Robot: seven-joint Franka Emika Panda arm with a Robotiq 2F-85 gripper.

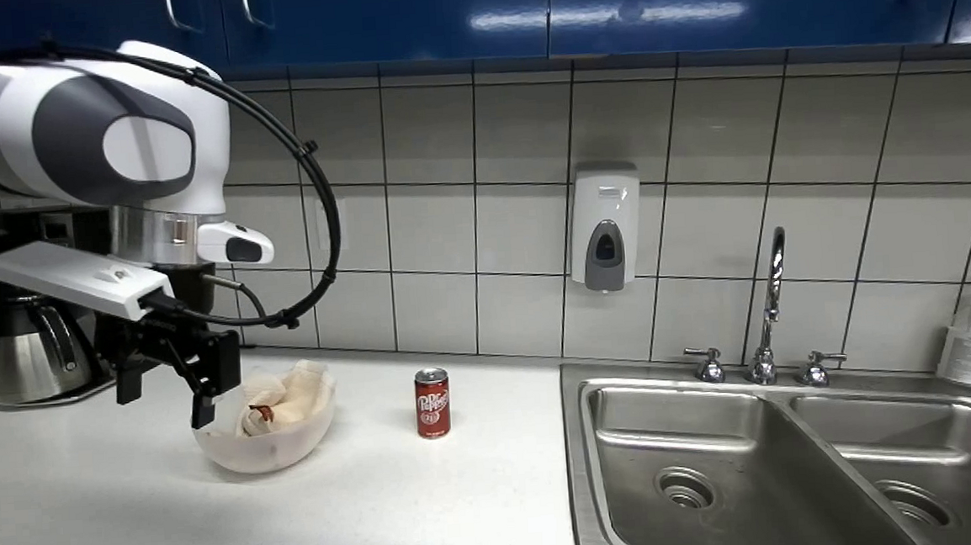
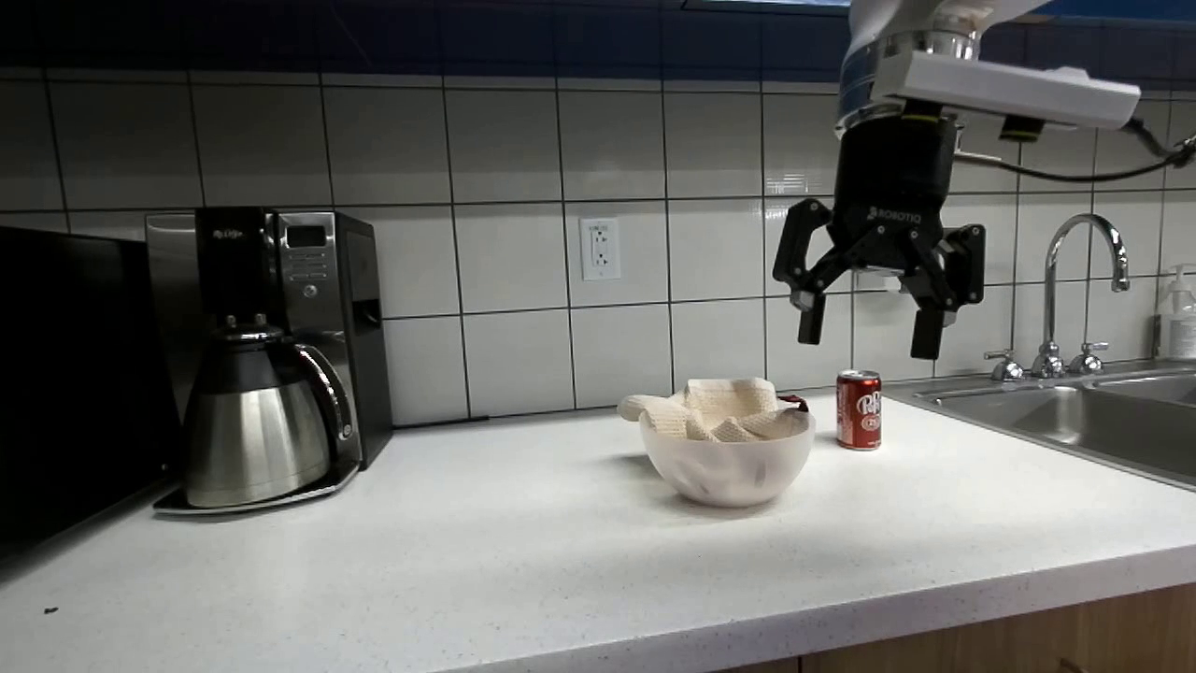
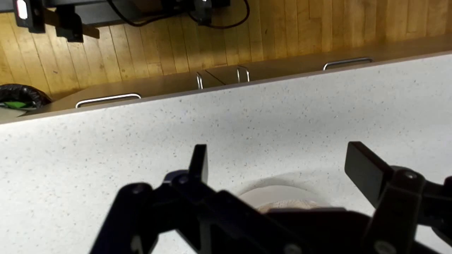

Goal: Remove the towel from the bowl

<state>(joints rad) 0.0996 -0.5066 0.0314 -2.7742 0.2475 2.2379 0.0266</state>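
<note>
A cream towel lies bunched in a translucent whitish bowl on the counter, with folds rising above the rim. A small dark red bit shows at the towel's edge. My gripper is open and empty, pointing down. It is above the counter, higher than the bowl and apart from it. In the wrist view the fingers are wide apart. Only an edge of the bowl and a sliver of the towel show there; the gripper body hides the rest.
A red soda can stands near the bowl. A coffee maker with a steel carafe stands by the wall. A double sink with a faucet is set in the counter. A soap dispenser hangs on the tiles.
</note>
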